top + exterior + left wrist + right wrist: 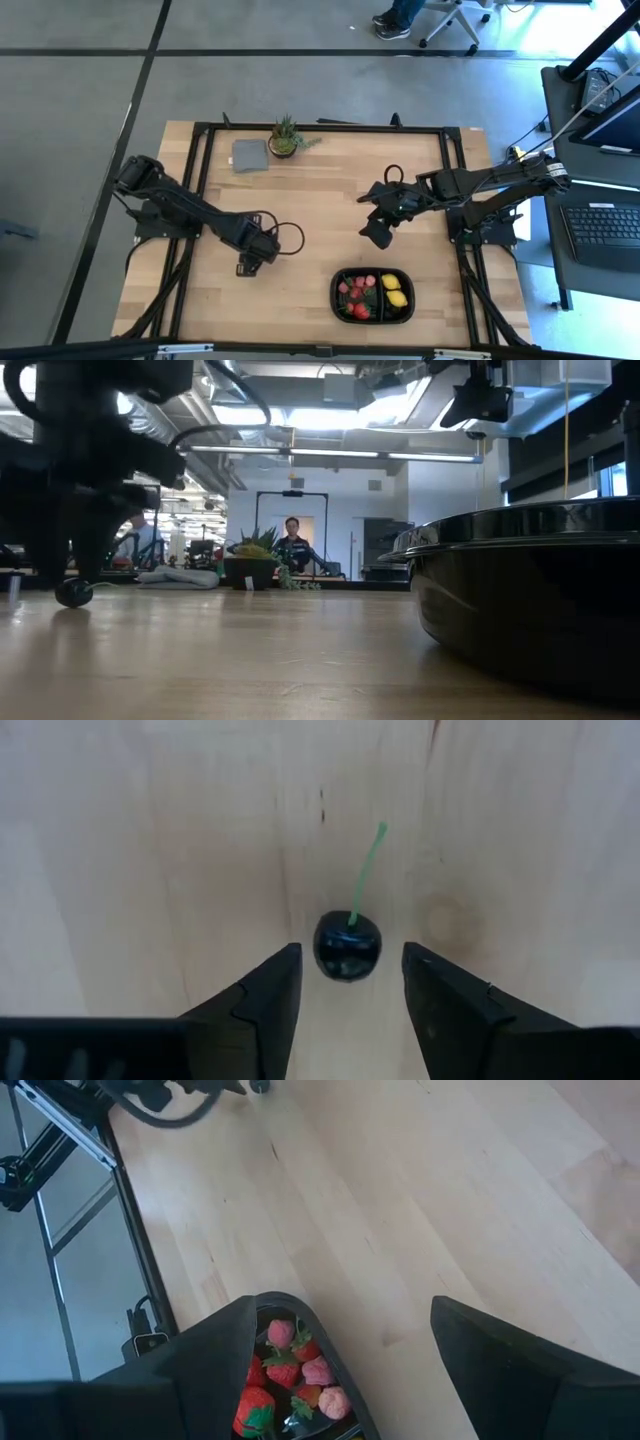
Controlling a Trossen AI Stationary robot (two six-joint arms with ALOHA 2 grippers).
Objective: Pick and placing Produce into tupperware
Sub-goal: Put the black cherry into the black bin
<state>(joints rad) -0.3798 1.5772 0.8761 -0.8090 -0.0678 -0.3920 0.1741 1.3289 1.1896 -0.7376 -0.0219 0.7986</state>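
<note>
One dark cherry (347, 948) with a green stem lies on the wooden table, seen small in the low view as the cherry (73, 593). My left gripper (350, 956) is open low over it, one finger on each side and a gap to both; in the high view the left gripper (250, 262) is left of the tray. The black tray (373, 295) sits near the table's near edge and holds red strawberries (352, 290), pink bits and two yellow lemons (396, 291). My right gripper (340, 1315) is open and hovers above the table, just beyond the tray (300, 1370).
A green potted plant (285, 138) and a flat grey cloth (249, 155) stand near the far edge. A black frame (200, 180) runs round the tabletop. Bare wood lies between the two grippers. A person (293, 540) stands far back in the room.
</note>
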